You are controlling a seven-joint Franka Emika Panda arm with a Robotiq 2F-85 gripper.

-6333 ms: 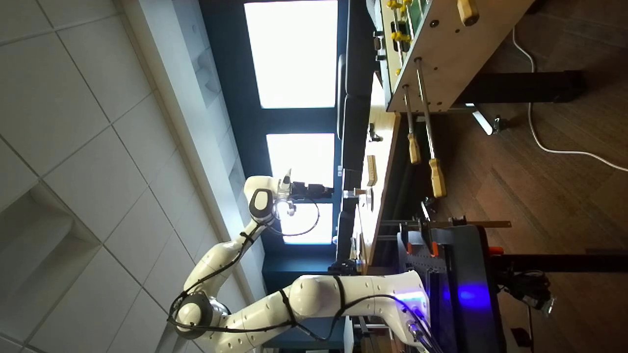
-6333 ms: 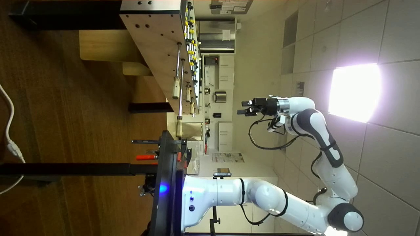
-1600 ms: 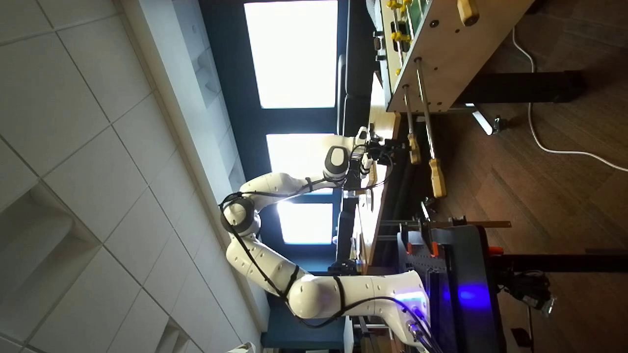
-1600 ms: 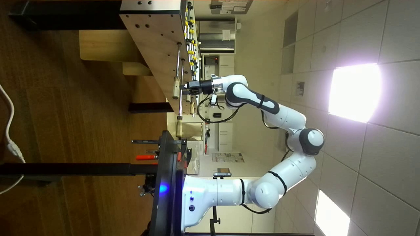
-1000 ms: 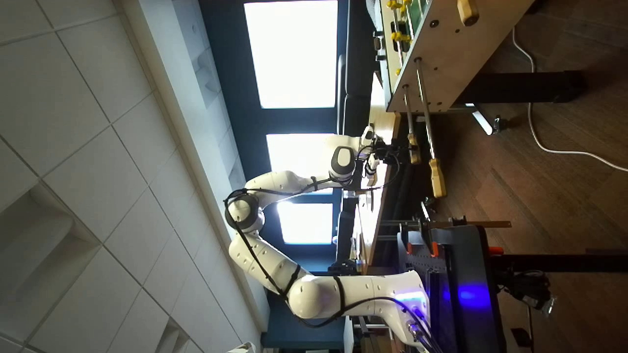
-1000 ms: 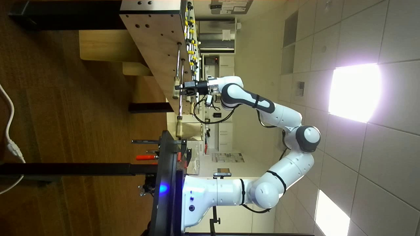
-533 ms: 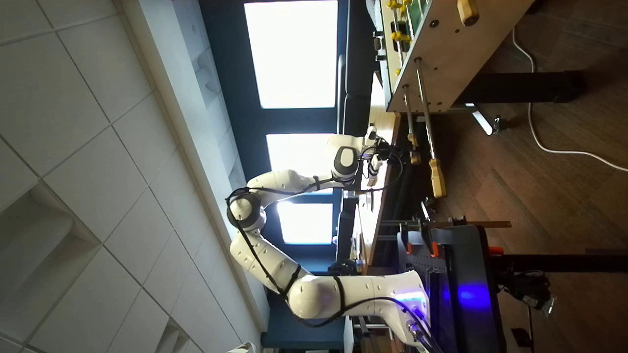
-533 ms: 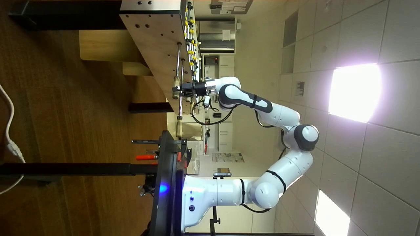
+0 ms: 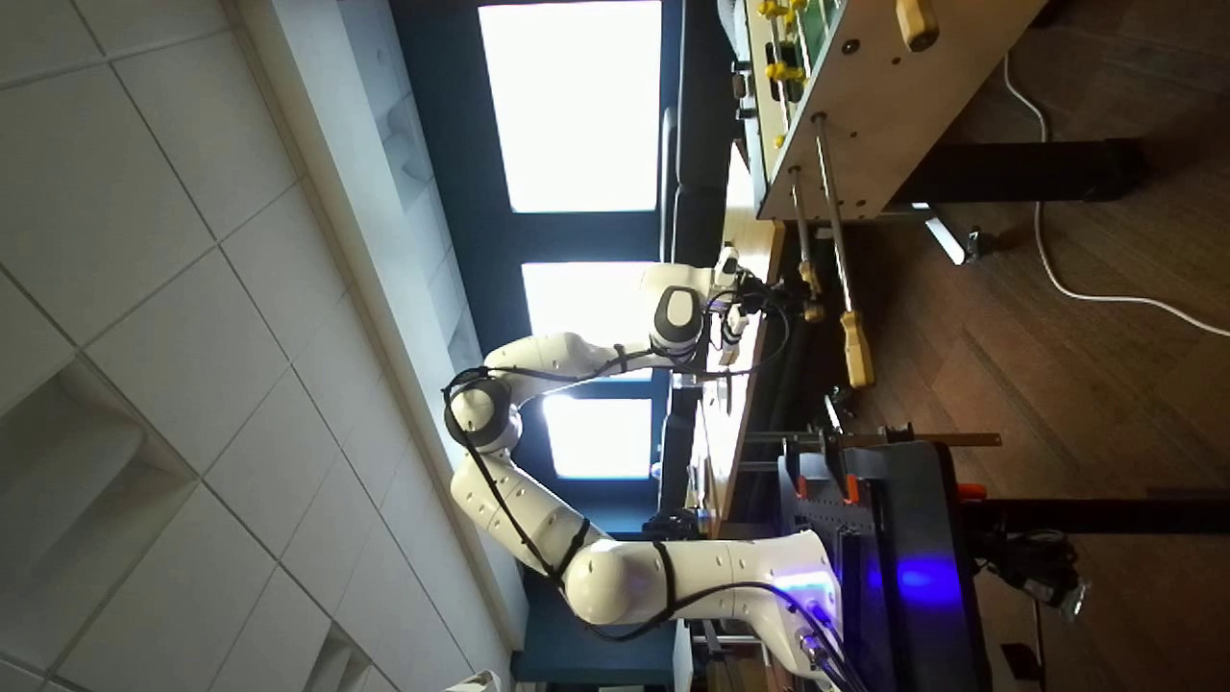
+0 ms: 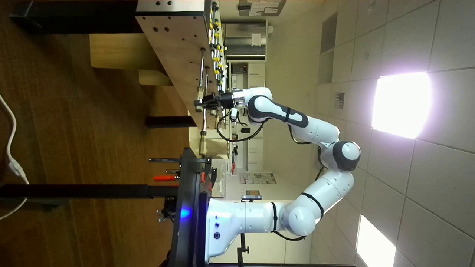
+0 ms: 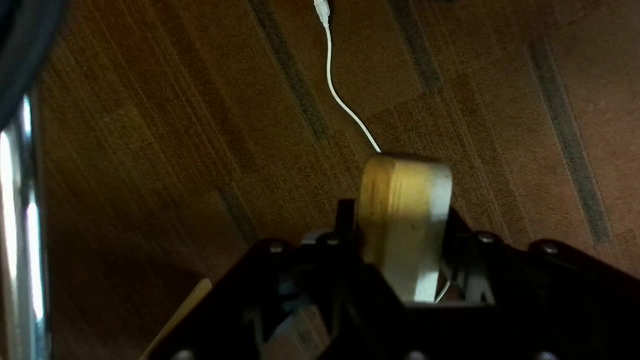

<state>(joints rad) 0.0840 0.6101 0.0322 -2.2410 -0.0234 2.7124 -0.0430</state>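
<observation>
Pale wood, a foosball handle (image 11: 407, 220), fills our claw (image 11: 399, 225); we see it pinched at both sides, though blur muddies the contact.

In the wrist view, you see the wooden handle (image 11: 405, 215): flat lengthwise faces, graded from amber through pale yellow to whitish. It is gripped across its middle; both ends protrude, visible in both exterior views. It lies roughly level, mounted on the outer end of a metal rod (image 10: 201, 70) extending from the side of the foosball table (image 10: 178, 52).
</observation>
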